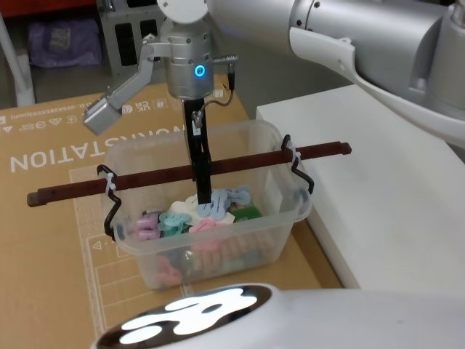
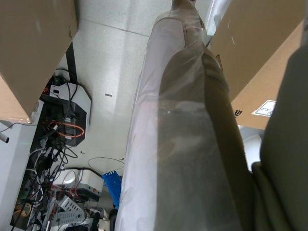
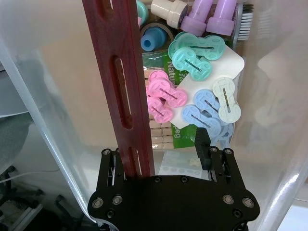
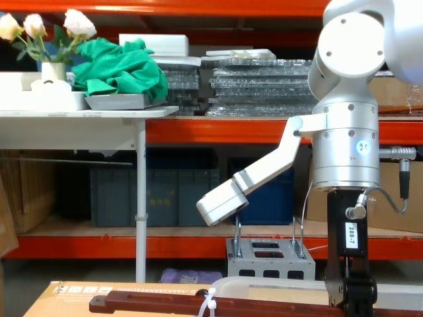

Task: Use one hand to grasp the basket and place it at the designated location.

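The basket [image 1: 280, 236], a clear plastic tub, sits on a cardboard surface [image 1: 58, 145] printed with "WORKSTATION", near the middle of the head view. Its dark red-brown bar handle [image 1: 145, 179] lies across the open top, running from about 8 o'clock to 2 o'clock and reaching past both walls. A white zip tie [image 1: 109, 182] and a black hook [image 1: 110, 212] join it to the tub at the 9 o'clock end. Another black hook [image 1: 301, 173] does the same at the 3 o'clock end. Pastel plastic pieces [image 3: 197, 57] in pink, mint and blue lie heaped inside.

The right pincer [image 1: 205, 203] reaches straight down into the tub at the middle of the bar. In the right wrist view it stands wide. The bar passes between its jaws, and one finger [image 3: 202, 144] is clear of the wood with a gap between them. The other finger is hidden behind the bar. The silver-white right arm [image 1: 349, 36] comes in from 1 o'clock.

A white bench [image 1: 378, 167] stands just beside the cardboard at the basket's 3 o'clock.
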